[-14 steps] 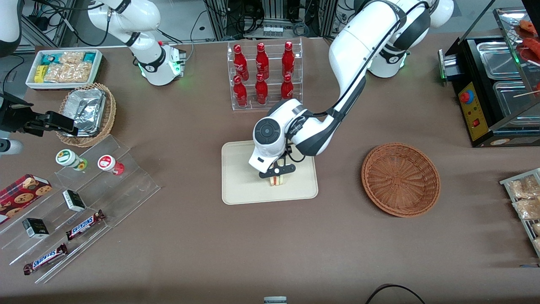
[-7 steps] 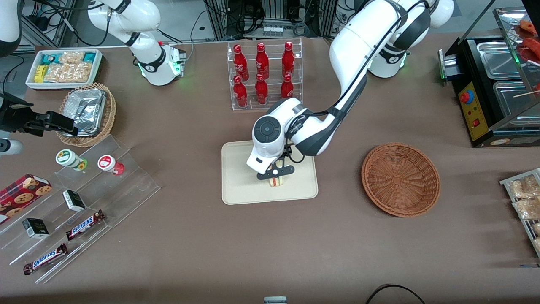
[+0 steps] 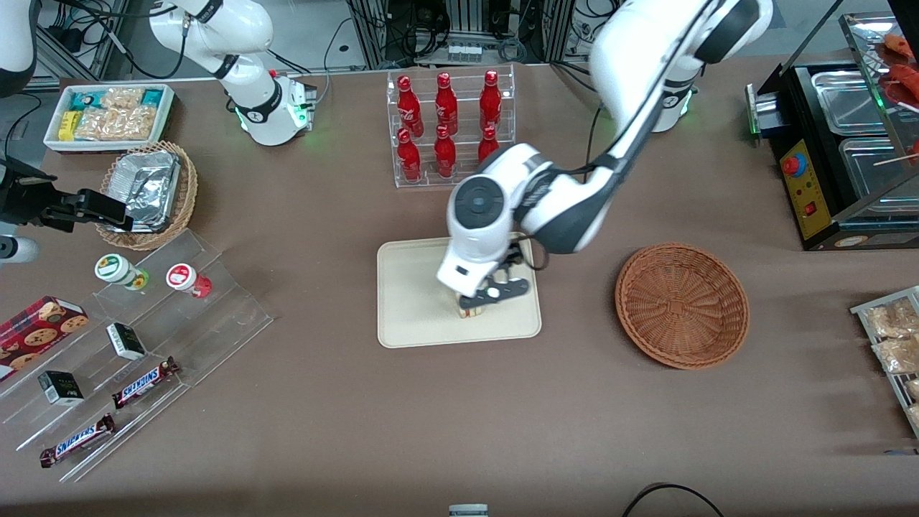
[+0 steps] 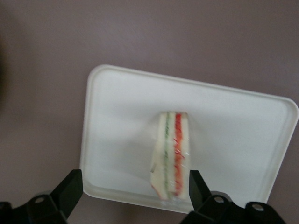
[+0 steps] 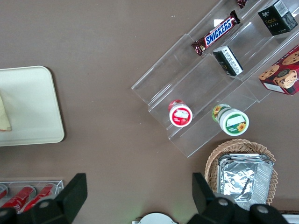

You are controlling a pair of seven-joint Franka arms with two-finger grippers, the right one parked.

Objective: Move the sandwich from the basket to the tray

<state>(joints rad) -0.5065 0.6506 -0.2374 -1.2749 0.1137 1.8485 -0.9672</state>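
Observation:
The sandwich (image 4: 172, 154) stands on its edge on the cream tray (image 4: 121, 116), its red and green filling facing up. My left gripper (image 4: 134, 189) hovers over it, open, with both black fingers (image 4: 70, 186) spread wide; both fingers are well above the sandwich and no contact shows. In the front view the gripper (image 3: 494, 293) is above the tray (image 3: 416, 301) and mostly covers the sandwich (image 3: 465, 311). The reddish-brown basket (image 3: 682, 305) is empty, toward the working arm's end of the table. The right wrist view shows the tray (image 5: 28, 102) and a sliver of sandwich (image 5: 3, 116).
A clear rack of red bottles (image 3: 449, 129) stands farther from the front camera than the tray. A stepped acrylic stand (image 3: 143, 323) with snacks, a foil-filled tan basket (image 3: 147, 190) and a white snack bin (image 3: 108, 115) lie toward the parked arm's end. A black warmer (image 3: 840, 158) lies toward the working arm's end.
My left arm has risen and swung toward the working arm's end; the gripper is higher above the tray. The sandwich stays standing on the tray.

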